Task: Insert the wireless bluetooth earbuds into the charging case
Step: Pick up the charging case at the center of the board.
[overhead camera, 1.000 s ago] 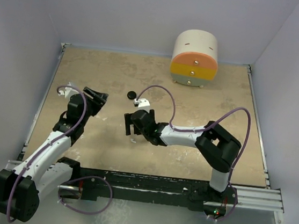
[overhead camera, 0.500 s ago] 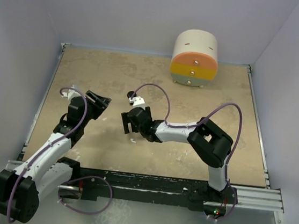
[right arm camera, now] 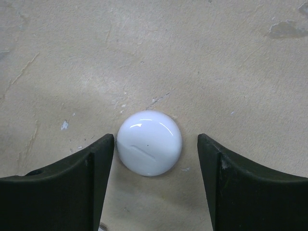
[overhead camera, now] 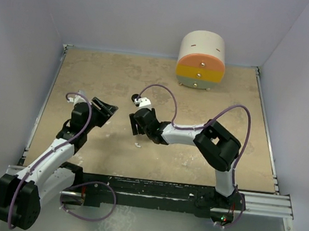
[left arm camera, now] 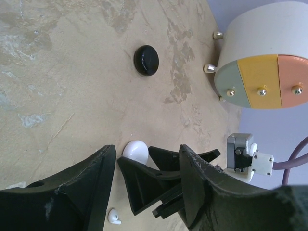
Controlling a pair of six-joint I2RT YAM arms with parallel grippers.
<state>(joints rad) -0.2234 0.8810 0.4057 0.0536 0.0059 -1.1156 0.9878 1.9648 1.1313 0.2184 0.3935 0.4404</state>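
- Straddling the white round disc (right arm camera: 150, 143), my right gripper (right arm camera: 155, 137) stands spread. Its left finger sits just beside the disc's edge, its right finger shows a clear gap, and nothing is pinched.
- My left gripper (left arm camera: 147, 151) hangs to the left of the disc, apart from it, jaws spread and holding nothing.
- 1 white earbud (overhead camera: 137, 145) lies on the table (overhead camera: 227, 112) just on the near side of the disc, outside my right fingers.
- 1 black disc (left arm camera: 146, 60) lies beyond the white disc, toward the back wall, apart from both grippers.
- A round drawer unit (overhead camera: 201, 60) stands well beyond the disc and to its right, at the table's back edge. Its 3 drawer fronts, orange, yellow and grey-green, each with a knob, are closed, so their contents are hidden.
- The white disc shows as a smooth dome from above; whether anything is inside it I cannot tell.
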